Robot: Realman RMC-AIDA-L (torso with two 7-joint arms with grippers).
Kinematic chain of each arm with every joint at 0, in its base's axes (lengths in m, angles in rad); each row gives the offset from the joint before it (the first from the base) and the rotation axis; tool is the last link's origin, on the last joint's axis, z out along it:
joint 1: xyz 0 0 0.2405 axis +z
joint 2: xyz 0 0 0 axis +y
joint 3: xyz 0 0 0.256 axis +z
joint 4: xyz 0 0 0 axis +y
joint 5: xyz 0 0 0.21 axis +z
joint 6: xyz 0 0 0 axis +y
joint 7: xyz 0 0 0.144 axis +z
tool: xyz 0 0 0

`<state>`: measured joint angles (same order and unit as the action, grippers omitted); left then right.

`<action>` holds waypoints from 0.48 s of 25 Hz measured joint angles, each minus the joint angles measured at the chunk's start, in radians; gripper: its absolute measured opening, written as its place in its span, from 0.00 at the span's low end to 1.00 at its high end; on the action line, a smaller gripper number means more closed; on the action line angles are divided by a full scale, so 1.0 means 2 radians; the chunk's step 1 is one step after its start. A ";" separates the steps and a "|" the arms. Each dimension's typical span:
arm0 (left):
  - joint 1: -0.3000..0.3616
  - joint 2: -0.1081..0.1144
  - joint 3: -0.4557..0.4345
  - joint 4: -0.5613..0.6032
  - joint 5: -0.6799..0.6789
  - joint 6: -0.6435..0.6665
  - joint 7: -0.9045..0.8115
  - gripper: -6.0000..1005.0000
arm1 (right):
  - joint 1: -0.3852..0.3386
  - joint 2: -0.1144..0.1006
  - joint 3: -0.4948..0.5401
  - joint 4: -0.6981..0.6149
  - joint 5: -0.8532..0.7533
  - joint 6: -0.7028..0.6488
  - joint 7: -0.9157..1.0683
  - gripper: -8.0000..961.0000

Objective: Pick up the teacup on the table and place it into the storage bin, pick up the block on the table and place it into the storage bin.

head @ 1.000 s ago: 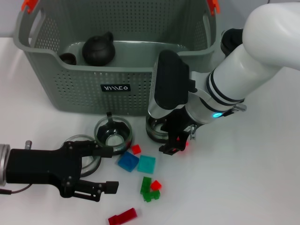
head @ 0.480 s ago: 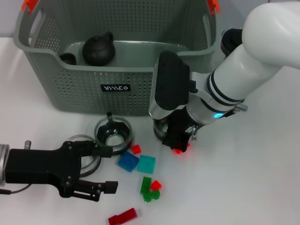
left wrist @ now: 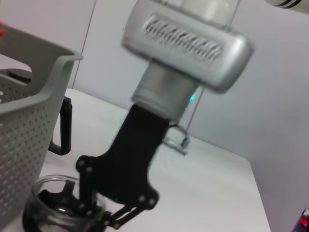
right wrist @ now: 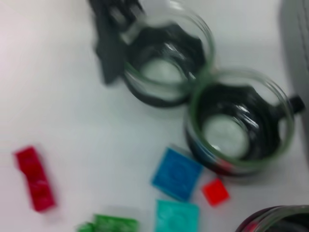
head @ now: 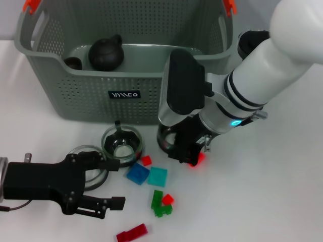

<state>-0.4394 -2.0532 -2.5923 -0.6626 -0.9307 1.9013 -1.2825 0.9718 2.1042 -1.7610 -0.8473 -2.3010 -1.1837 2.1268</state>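
The grey storage bin (head: 75, 96) stands at the back with a black teapot (head: 106, 53) inside. My right gripper (head: 185, 151) is down in front of the bin, shut on the rim of a glass teacup (head: 164, 138). In the left wrist view one of its fingers is inside that teacup (left wrist: 48, 212) and one outside. A red block (head: 200, 158) lies just beside those fingers. Two other teacups (head: 122, 143) (head: 87, 162) stand to the left. My left gripper (head: 112, 182) hovers open above the leftmost teacup, holding nothing.
Loose blocks lie in front of the cups: blue (head: 138, 174), teal (head: 157, 176), small red (head: 146, 160), green (head: 160, 204) and a long red one (head: 132, 233). The right wrist view shows the blue (right wrist: 176, 174) and teal (right wrist: 177, 217) ones too.
My right gripper closed on the teacup's rim and is now a little higher. My left gripper stayed in place.
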 joint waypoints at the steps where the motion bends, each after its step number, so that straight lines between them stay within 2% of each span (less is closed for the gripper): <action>1: 0.001 0.000 0.000 0.000 -0.001 0.000 0.000 0.86 | -0.006 0.000 0.007 -0.021 0.000 -0.019 0.002 0.07; 7: 0.003 0.001 -0.001 0.000 -0.003 0.006 0.000 0.85 | -0.037 -0.001 0.053 -0.141 0.002 -0.124 0.021 0.07; 12: 0.002 0.001 -0.002 -0.001 -0.003 0.007 0.000 0.85 | -0.045 -0.002 0.112 -0.231 0.039 -0.193 0.029 0.07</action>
<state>-0.4350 -2.0509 -2.5955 -0.6642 -0.9368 1.9157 -1.2822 0.8827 2.1002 -1.5374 -1.3090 -2.2230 -1.5693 2.1845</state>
